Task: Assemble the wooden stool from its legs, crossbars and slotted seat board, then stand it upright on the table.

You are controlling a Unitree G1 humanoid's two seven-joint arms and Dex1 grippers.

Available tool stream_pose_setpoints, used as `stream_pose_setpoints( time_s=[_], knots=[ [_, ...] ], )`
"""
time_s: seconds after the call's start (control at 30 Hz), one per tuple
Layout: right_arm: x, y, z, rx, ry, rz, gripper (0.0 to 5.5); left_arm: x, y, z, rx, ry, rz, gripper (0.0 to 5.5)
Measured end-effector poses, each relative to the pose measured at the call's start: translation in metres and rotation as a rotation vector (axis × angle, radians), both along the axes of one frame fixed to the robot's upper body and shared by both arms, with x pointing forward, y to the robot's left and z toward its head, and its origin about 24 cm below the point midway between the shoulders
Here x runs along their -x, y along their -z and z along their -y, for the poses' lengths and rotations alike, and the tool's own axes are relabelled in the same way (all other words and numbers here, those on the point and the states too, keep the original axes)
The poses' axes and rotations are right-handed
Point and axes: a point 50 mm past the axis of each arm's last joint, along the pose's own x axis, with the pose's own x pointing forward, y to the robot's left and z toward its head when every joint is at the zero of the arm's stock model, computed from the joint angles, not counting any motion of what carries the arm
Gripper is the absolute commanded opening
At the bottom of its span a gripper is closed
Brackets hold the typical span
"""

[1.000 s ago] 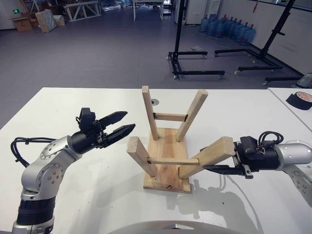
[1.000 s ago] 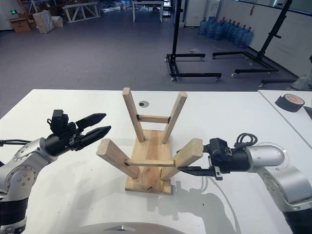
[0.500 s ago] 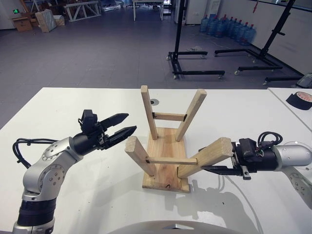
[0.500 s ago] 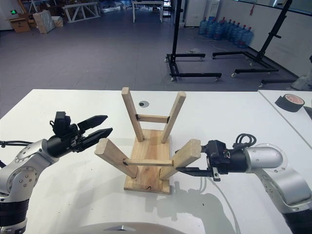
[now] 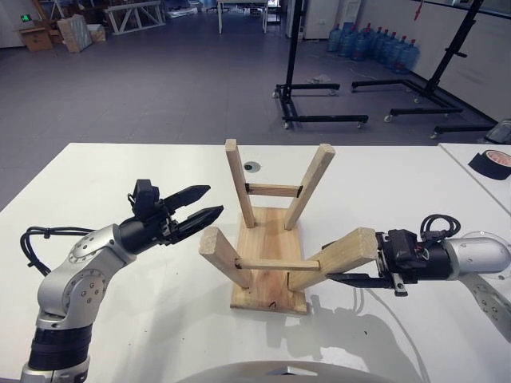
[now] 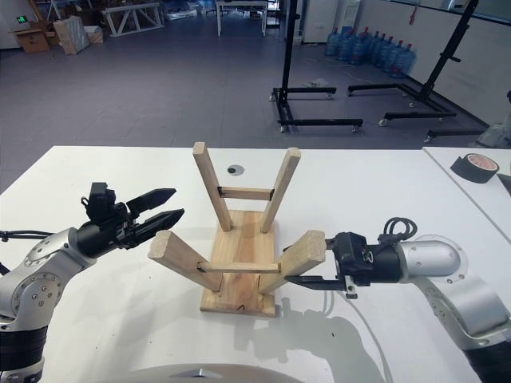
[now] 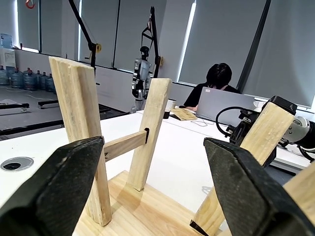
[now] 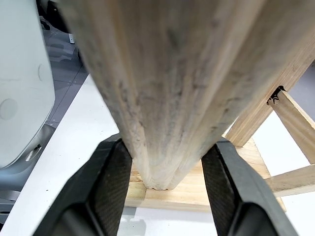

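Stool leg (image 5: 351, 246) in right hand (image 5: 327, 262)

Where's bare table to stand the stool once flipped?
Bare table lies far left, beyond the left gripper, and far right, beyond the right gripper. It's crowded at the stool: the left gripper hovers open beside the near-left leg, the right gripper clamps the near-right leg.

Upturned stool (image 6: 242, 243), right fingers (image 6: 311, 281) on 1 leg (image 6: 297, 255)
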Motion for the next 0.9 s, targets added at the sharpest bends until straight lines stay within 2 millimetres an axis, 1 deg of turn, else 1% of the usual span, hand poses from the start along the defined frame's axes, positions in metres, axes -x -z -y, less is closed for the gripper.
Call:
stream_pose_setpoints(
  time_s=[0.07, 0.17, 0.2, 0.27, 0.4, 0.47, 0.57, 0.67, 0.77, 0.9],
  knots=[
    [-0.002, 0.0, -0.003, 0.006, 0.003, -0.01, 2.02, 0.0, -0.007, -0.002, 0.019, -0.024, 0.026, 3.7],
    [-0.004, -0.001, -0.005, 0.018, 0.004, -0.019, 2.02, 0.006, -0.032, -0.001, 0.092, -0.005, 0.126, 3.7],
    [-0.004, -0.002, -0.005, 0.023, 0.003, -0.021, 2.02, 0.009, -0.044, 0.001, 0.129, 0.014, 0.168, 3.7],
    [-0.005, -0.002, -0.007, 0.026, 0.0, -0.024, 2.02, 0.013, -0.057, 0.002, 0.17, 0.036, 0.216, 3.7],
    [-0.007, -0.002, -0.01, 0.028, -0.006, -0.027, 2.02, 0.022, -0.067, 0.01, 0.172, 0.107, 0.246, 3.7],
    [-0.007, -0.002, -0.01, 0.032, -0.007, -0.028, 2.02, 0.029, -0.064, 0.015, 0.13, 0.151, 0.226, 3.7],
    [-0.008, -0.003, -0.011, 0.037, -0.008, -0.03, 2.02, 0.035, -0.054, 0.026, 0.053, 0.222, 0.165, 3.7],
    [-0.008, -0.003, -0.012, 0.041, -0.011, -0.029, 2.02, 0.036, -0.043, 0.03, -0.033, 0.24, 0.118, 3.7],
    [-0.008, -0.003, -0.012, 0.041, -0.01, -0.029, 2.02, 0.035, -0.037, 0.032, -0.087, 0.237, 0.111, 3.7],
    [-0.008, -0.003, -0.012, 0.041, -0.009, -0.029, 2.02, 0.025, -0.034, 0.03, -0.104, 0.162, 0.122, 3.7]
  ],
)
